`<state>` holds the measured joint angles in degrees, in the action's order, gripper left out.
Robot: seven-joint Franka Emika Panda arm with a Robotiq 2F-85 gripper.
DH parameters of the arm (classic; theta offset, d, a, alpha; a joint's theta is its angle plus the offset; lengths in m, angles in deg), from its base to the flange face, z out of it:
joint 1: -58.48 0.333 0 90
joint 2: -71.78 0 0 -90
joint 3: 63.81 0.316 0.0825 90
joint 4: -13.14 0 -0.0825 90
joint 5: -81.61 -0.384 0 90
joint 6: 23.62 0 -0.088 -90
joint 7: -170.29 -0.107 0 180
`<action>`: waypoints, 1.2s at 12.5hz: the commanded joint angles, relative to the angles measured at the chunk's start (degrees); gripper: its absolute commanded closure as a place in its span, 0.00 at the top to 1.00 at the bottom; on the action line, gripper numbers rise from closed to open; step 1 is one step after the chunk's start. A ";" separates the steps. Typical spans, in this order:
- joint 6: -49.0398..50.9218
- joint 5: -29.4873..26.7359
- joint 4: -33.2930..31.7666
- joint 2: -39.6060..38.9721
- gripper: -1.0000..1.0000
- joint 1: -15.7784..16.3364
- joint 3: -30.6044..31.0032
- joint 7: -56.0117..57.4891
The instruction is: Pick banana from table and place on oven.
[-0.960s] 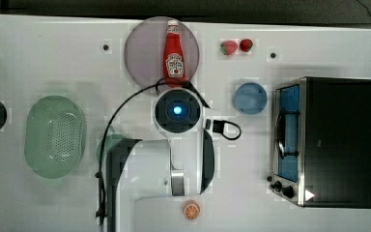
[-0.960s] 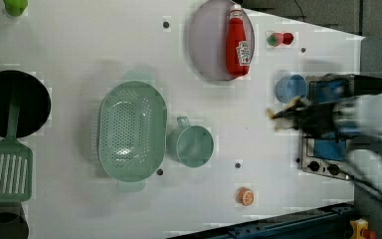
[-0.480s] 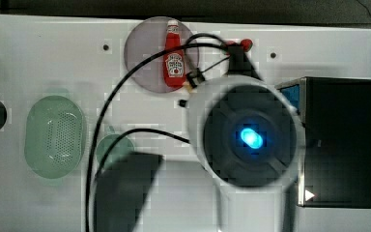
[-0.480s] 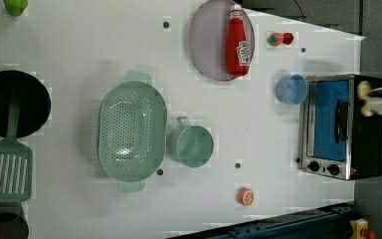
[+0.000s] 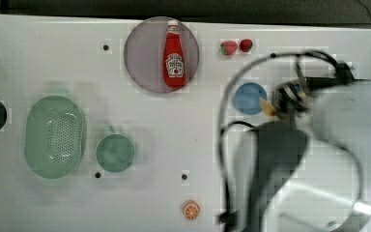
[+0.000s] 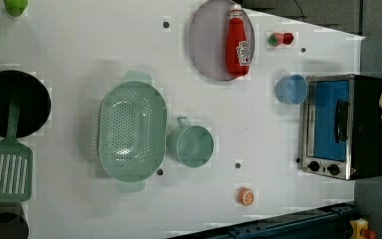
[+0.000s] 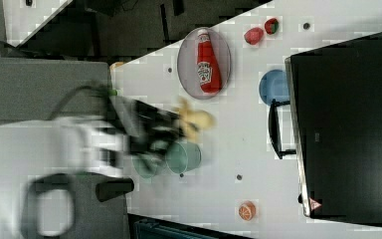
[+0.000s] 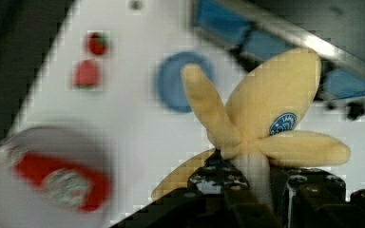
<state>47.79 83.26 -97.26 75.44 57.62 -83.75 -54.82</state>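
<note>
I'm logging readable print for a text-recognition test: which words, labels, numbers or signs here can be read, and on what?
None can be read.
Ketchup bottle: white label with print, too blurred.
Banana: round blue sticker, print too small.
Oven: red-and-white triangular warning sign on the corner of its top, plus a faint mark, neither legible.

Light is bright and even across the white table [image 6: 79, 45], seemingly from overhead, with no hard glare; soft, faint shadows lie beside the colander [image 6: 132, 138] and the mug [image 6: 195, 145] in the left view; the arm [image 5: 319, 145] is heavily motion-smeared in the top view, toward four o'clock, and likewise in the right view toward eight o'clock; in the wrist view the banana [image 8: 261, 118] is fairly crisp, while the ketchup bottle [image 8: 59, 183] at seven o'clock and the oven [image 8: 285, 45] at one o'clock are blurred; blocky compression speckles every view.
</note>
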 commanded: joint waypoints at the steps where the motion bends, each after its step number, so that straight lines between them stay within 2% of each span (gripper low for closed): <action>1: -1.10 1.83 0.50 -2.65 0.20 -2.28 -6.24 16.30; 6: -12.03 2.10 2.03 -12.56 0.20 -2.47 -14.15 36.22; 7: -13.46 2.03 2.04 -14.43 0.24 -2.61 -14.63 38.17; 10: -14.03 1.57 2.05 -17.25 0.57 -2.82 -14.88 39.45; 14: -13.80 1.27 3.73 -15.86 1.00 -2.76 -14.99 40.48; 15: -12.97 1.68 5.40 -14.44 1.00 -2.68 -14.91 42.22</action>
<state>35.80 84.01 -95.02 57.96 55.01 -98.25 -16.02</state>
